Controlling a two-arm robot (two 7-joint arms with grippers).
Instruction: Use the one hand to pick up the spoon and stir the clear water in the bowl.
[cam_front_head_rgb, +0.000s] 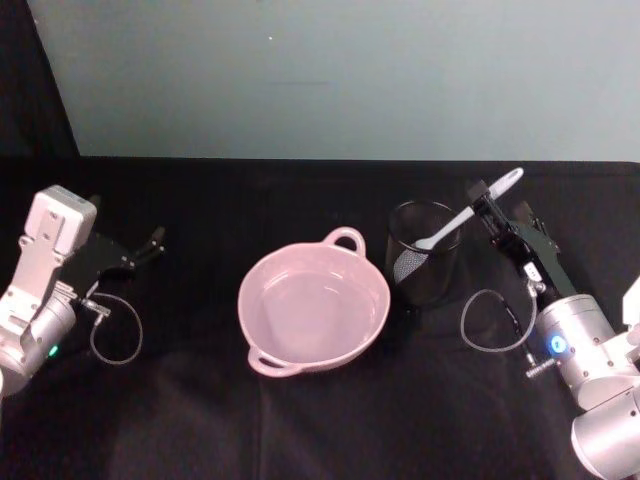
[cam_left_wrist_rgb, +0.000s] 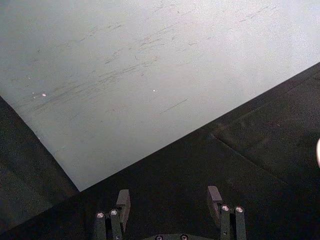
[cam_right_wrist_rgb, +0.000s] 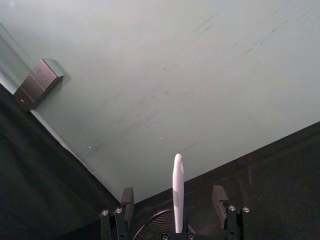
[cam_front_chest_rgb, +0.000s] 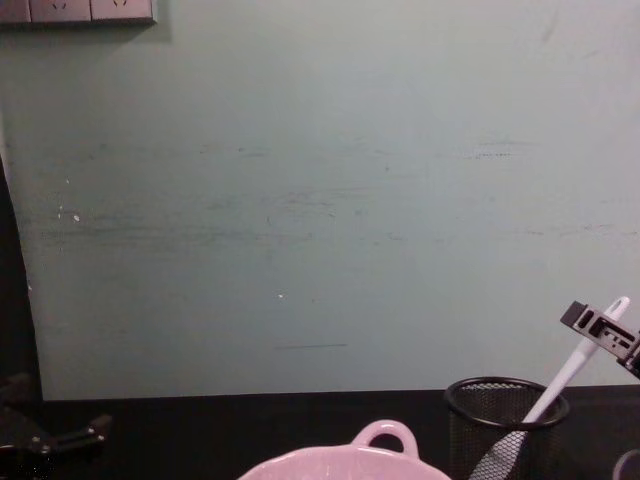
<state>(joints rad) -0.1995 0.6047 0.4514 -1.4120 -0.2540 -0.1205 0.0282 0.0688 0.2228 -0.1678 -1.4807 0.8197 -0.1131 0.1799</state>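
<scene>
**Counter** (cam_front_head_rgb: 200, 420), black cloth: running back to a pale wall at its far edge, with its near edge lying out of frame.

**Bowl** (cam_front_head_rgb: 315, 310), pale pink, loop handles at the rim: sitting upright mid-counter. The chest view is cutting it off just below the rim. Its inside is looking glossy, but any water in it is too hard to make out.

**Right gripper** (cam_right_wrist_rgb: 172, 196), black: hanging over the counter's right part, above the mesh cup. Its jaws are released and straddling the spoon's handle, with a gap showing on each side. Its silver arm is running out of frame at the near right corner.

**Left gripper** (cam_left_wrist_rgb: 168, 199): sitting parked near the counter's left edge, jaws released, nothing between them.

**Mesh cup** (cam_front_head_rgb: 425, 268), black wire: standing just beside the bowl, toward the right edge, and holding the spoon. Its base is being cut off in the chest view.

**Spoon** (cam_front_head_rgb: 470, 210), white: leaning in the mesh cup, scoop end down inside and showing dimly through the mesh. The handle is slanting up toward the right edge.
</scene>
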